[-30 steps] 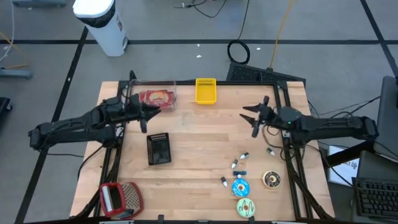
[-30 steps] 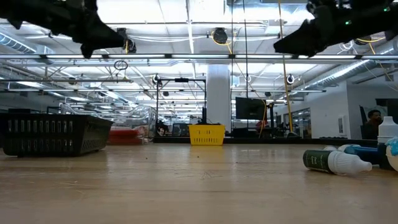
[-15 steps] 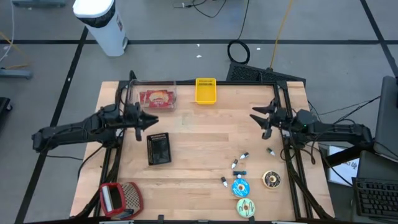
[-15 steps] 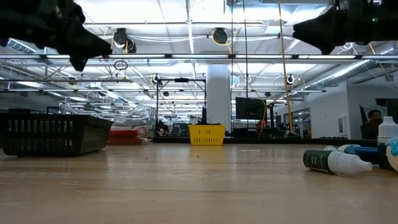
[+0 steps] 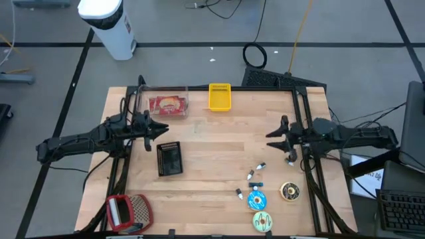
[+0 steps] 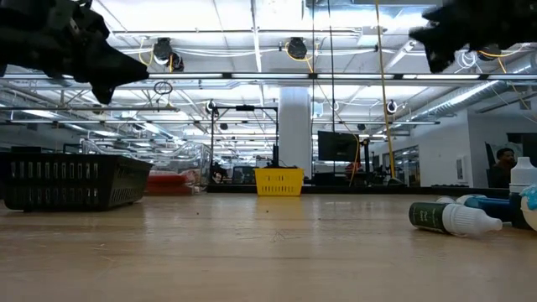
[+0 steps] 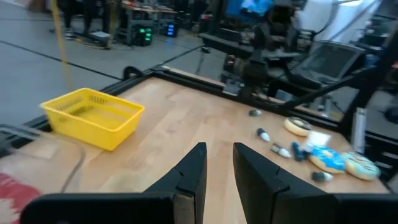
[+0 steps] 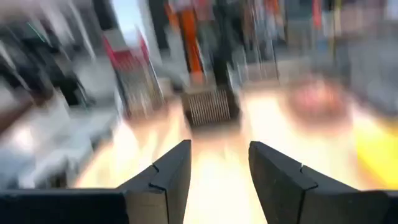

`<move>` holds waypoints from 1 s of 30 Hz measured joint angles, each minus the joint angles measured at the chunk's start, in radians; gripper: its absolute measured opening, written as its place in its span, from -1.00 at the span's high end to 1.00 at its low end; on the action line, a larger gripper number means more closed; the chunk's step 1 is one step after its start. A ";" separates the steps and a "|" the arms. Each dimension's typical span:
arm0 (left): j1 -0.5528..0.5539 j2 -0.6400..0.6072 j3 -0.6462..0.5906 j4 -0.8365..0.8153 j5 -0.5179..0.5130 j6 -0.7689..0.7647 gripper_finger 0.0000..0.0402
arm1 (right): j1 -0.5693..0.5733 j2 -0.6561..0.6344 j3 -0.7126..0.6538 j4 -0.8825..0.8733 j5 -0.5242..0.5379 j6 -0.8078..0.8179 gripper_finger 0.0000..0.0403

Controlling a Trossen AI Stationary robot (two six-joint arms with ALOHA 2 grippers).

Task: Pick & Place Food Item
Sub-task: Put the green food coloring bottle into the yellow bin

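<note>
- The left arm reaches in from the table's left side, stretched low and nearly level, its wrist over the left-hand part of the tabletop.
- The left gripper [image 5: 161,129] points toward the table's middle; its two fingers [image 7: 191,171] stand a narrow gap apart, holding nothing.
- The right arm comes in from the right edge, its forearm lying along that side.
- The right gripper [image 5: 273,138] points inward, fingers [image 8: 166,174] spread apart and empty.
</note>
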 joint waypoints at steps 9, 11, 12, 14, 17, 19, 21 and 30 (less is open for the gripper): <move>0.000 0.000 0.000 -0.001 -0.080 0.008 0.61 | 0.133 0.325 0.251 -0.843 0.163 0.454 0.24; 0.000 0.000 0.000 -0.001 -0.102 0.020 0.61 | 0.153 0.390 0.252 -0.962 0.137 0.558 0.24; 0.000 0.000 0.000 -0.001 -0.114 0.028 0.61 | 0.161 0.419 0.251 -1.010 0.115 0.602 0.24; 0.000 0.000 0.000 -0.001 -0.135 0.032 0.61 | 0.173 0.470 0.240 -1.068 0.068 0.675 0.24; 0.000 0.000 0.000 -0.001 -0.147 0.027 0.61 | 0.196 0.524 0.235 -1.062 0.052 0.704 0.24; 0.000 0.000 0.000 0.000 -0.147 0.027 0.61 | 0.210 0.549 0.235 -1.045 0.048 0.725 0.24; 0.000 0.000 0.000 -0.001 -0.147 0.027 0.61 | 0.215 0.572 0.235 -1.041 0.049 0.750 0.24; 0.000 0.000 0.000 -0.001 -0.147 0.026 0.61 | 0.215 0.670 0.233 -1.004 0.036 0.800 0.24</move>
